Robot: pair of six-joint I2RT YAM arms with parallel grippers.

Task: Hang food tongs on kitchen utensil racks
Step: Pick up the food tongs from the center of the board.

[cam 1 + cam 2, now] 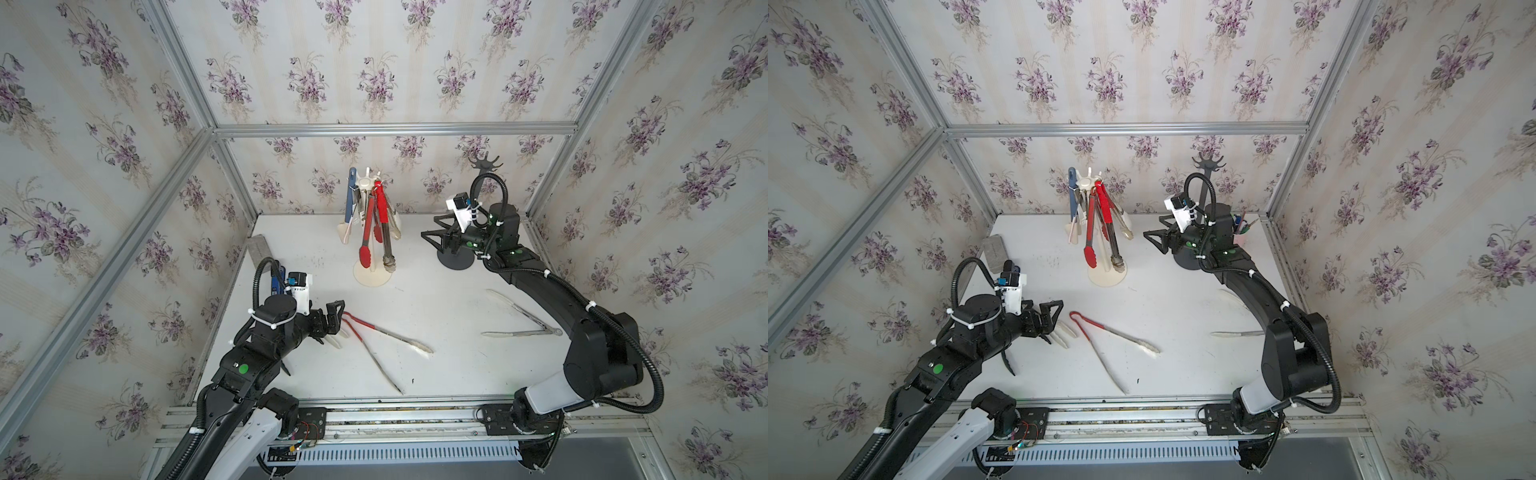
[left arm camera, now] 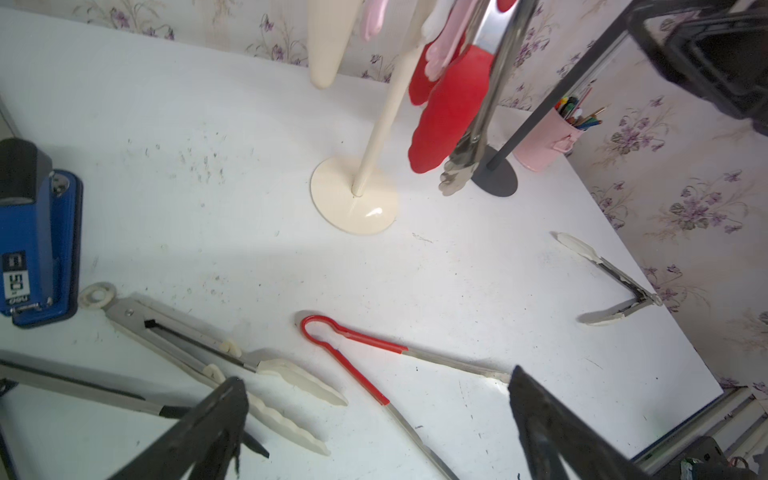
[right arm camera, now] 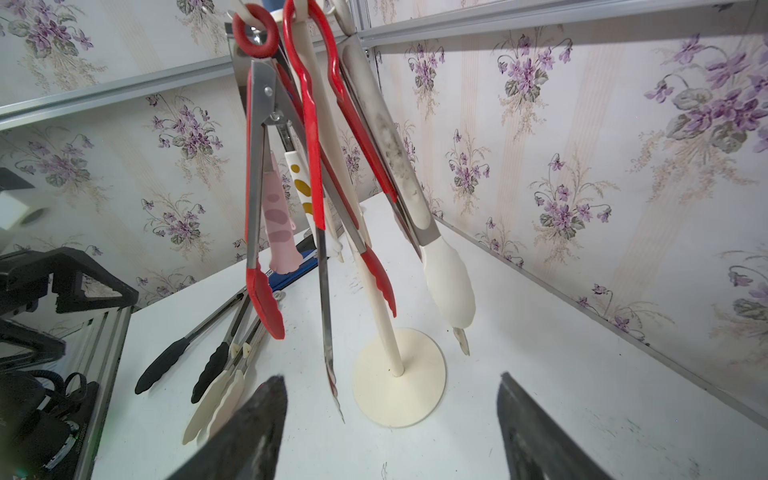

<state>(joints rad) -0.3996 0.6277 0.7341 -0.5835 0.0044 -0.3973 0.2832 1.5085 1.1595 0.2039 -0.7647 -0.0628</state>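
Both grippers have their fingers spread and grasp nothing. The left gripper point(image 1: 331, 322) hovers near-left over the table point(image 1: 440, 374), just beside the red-handled tongs point(image 1: 376, 329) lying flat. The right gripper point(image 3: 390, 378) faces the cream rack point(image 1: 366, 183) at far centre, where several hung tongs point(image 1: 380, 208) dangle. The white-tipped tongs point(image 1: 524, 321) lie to the right.

Both my grippers empty, tongs split between rack and table.

My left gripper point(image 1: 337, 318) hovers with jaws spread; the looped end of the red-handled tongs point(image 1: 365, 323) lies just ahead of its tips. My right gripper point(image 1: 429, 228), jaws apart, faces the cream rack point(image 1: 374, 278), near but clear of its hanging tongs point(image 1: 368, 245). The black rack point(image 1: 484, 164) stands right behind it. Steel tongs point(image 1: 552, 330) lie nearer the front beside that arm.
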